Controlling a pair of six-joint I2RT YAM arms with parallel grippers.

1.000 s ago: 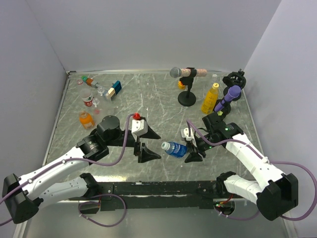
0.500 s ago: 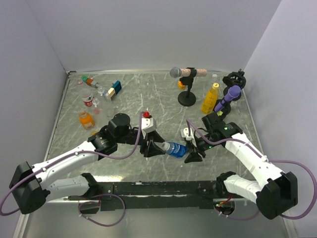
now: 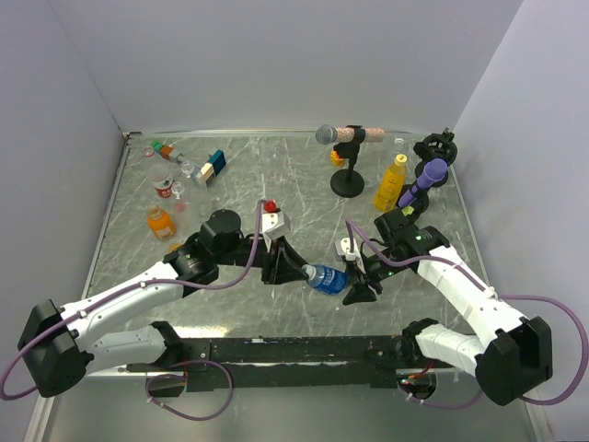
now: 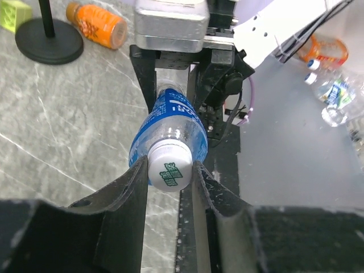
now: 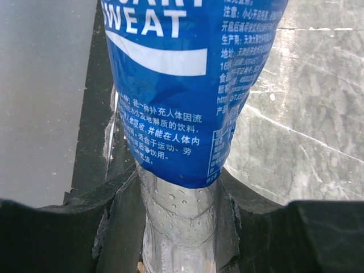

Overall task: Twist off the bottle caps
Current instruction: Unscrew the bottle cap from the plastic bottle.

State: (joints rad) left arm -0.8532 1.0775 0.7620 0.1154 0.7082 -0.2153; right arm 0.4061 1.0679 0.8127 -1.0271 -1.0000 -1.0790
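A clear bottle with a blue label (image 3: 329,278) is held tilted, cap end higher, above the table between my two grippers. My right gripper (image 3: 357,284) is shut on its clear bottom end (image 5: 179,227), a finger on each side. My left gripper (image 3: 293,269) is shut on its white cap (image 4: 169,169), and both fingers (image 4: 133,187) press the cap's sides. The blue label (image 5: 190,85) fills the right wrist view. A yellow bottle (image 3: 390,182) lies on its side at the back right. An orange bottle (image 3: 160,222) and clear bottles (image 3: 163,184) stand at the left.
A black microphone stand (image 3: 347,180) with a grey-headed mic stands behind the bottle, and a purple mic (image 3: 423,182) is at the right. Coloured blocks (image 3: 212,166) lie at the back left. The black base rail (image 3: 294,350) runs along the near edge.
My left arm has swung right to the bottle, and its jaws have gone from wide open to shut on the white cap. The right gripper has kept its grip and place.
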